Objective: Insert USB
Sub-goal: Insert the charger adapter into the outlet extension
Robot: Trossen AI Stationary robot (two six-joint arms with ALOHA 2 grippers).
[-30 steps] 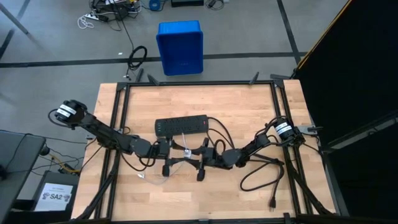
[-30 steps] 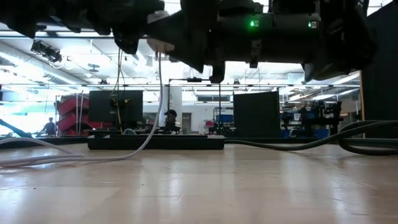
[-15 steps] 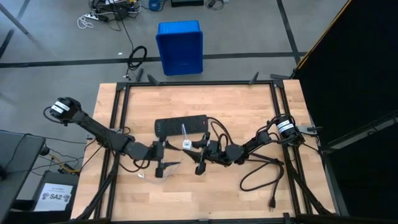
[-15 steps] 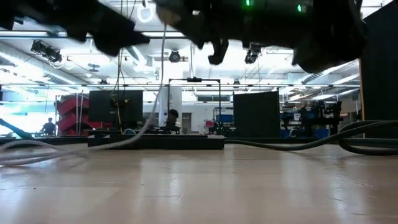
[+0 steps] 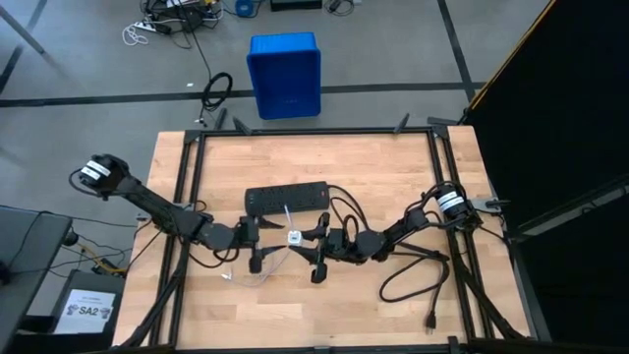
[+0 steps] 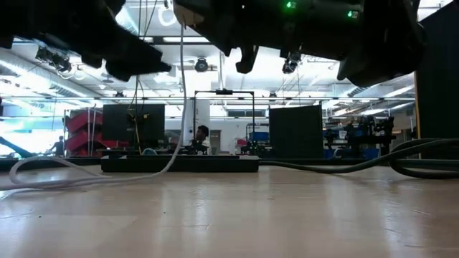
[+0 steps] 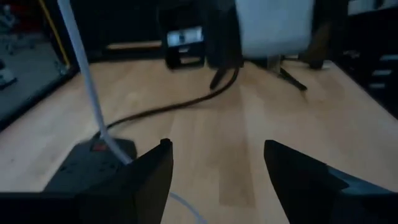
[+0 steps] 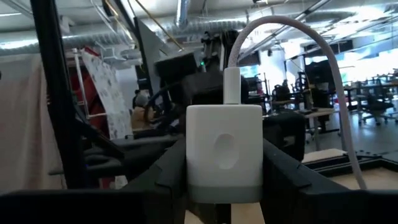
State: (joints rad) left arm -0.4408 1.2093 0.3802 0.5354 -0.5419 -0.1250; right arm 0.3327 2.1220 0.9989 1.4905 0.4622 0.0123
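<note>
Two grippers worked just in front of the black power strip (image 5: 286,200), which serves here as the landmark. To the left of the strip's front edge, the left gripper (image 5: 256,249) hung above the table with its fingers spread wide and nothing between them; the left wrist view showed bare wood in the gap. The USB (image 5: 257,277), a thin whitish-grey cable, lay looped on the wood in front of the strip below that gripper and rose to a white cube adapter (image 5: 293,237) directly in front of the strip's middle. In the right wrist view the cable's plug sat seated in the top of the adapter (image 8: 224,152), so the insertion appeared complete. The right gripper (image 5: 316,250), to the right of the adapter and in front of the strip's right end, pinched the cube between its fingers (image 8: 283,180). What seemed left was to set the adapter down or carry it to the strip; this could not be confirmed. The surface was a pale wooden table (image 5: 393,177) inside a black frame, with a thick black cord (image 5: 408,285) coiled to the right of the strip. Behind the strip, a blue bin (image 5: 285,74) stood on a grey floor.
</note>
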